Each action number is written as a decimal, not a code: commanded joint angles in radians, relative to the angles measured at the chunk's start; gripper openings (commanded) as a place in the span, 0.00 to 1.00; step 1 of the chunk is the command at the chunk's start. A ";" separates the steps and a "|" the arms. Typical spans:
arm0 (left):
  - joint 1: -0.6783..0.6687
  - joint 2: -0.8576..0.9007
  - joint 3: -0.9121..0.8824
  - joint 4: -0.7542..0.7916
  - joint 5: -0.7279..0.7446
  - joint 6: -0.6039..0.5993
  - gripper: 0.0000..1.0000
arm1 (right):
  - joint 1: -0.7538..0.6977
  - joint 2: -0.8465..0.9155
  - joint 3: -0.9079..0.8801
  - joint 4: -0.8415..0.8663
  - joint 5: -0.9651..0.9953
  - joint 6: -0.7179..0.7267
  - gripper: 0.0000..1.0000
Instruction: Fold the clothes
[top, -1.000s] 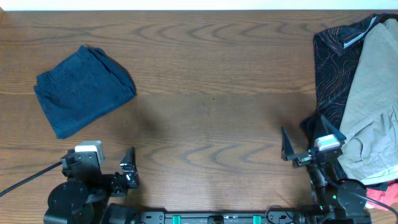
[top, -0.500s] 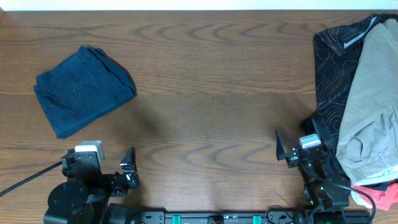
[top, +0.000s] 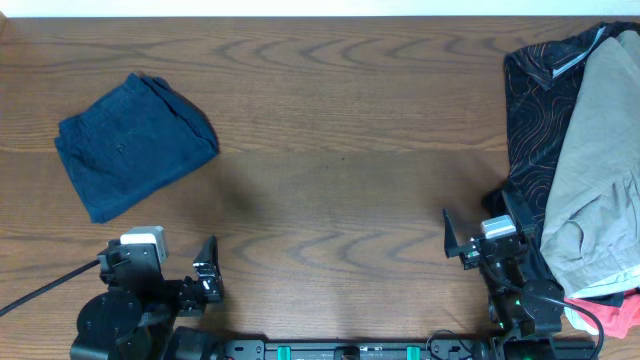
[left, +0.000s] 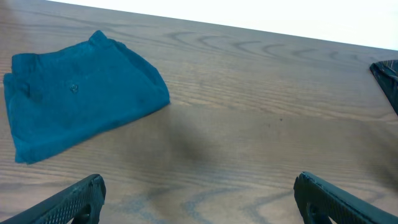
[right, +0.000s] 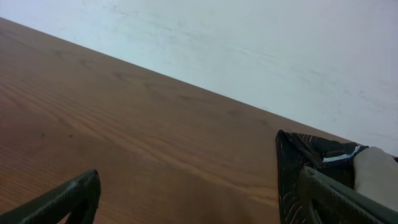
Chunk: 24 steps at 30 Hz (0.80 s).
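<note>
Overhead, your navy garment (top: 135, 145) lies folded near the far-left corner, seemingly set aside finished; left gripper (left: 199, 186) and right gripper (right: 199, 186) gape wide, empty, at the near edge

- A robot lab bench, by the look of it: a wood-grain table (top: 340, 120) against a plain white wall (right: 249, 37).
- Two arm bases (top: 120, 315) are mounted at the near edge (a black cable (top: 40, 285) trails off the left one).
- A heap of mixed garments (top: 580, 150) lies at the right.

Folded navy clothes (top: 135, 143) lie flat, table's far-left.
</note>
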<state>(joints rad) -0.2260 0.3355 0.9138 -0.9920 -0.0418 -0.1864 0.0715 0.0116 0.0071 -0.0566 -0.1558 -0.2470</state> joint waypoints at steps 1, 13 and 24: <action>0.002 -0.005 -0.005 -0.002 -0.015 -0.010 0.98 | 0.008 -0.005 -0.002 -0.004 0.010 -0.012 0.99; 0.002 -0.005 -0.005 -0.003 -0.016 -0.009 0.98 | 0.008 -0.005 -0.002 -0.004 0.010 -0.012 0.99; 0.043 -0.033 -0.015 -0.016 -0.024 -0.008 0.98 | 0.008 -0.005 -0.002 -0.004 0.010 -0.012 0.99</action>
<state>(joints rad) -0.2104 0.3313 0.9134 -1.0046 -0.0444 -0.1864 0.0715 0.0116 0.0071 -0.0566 -0.1562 -0.2474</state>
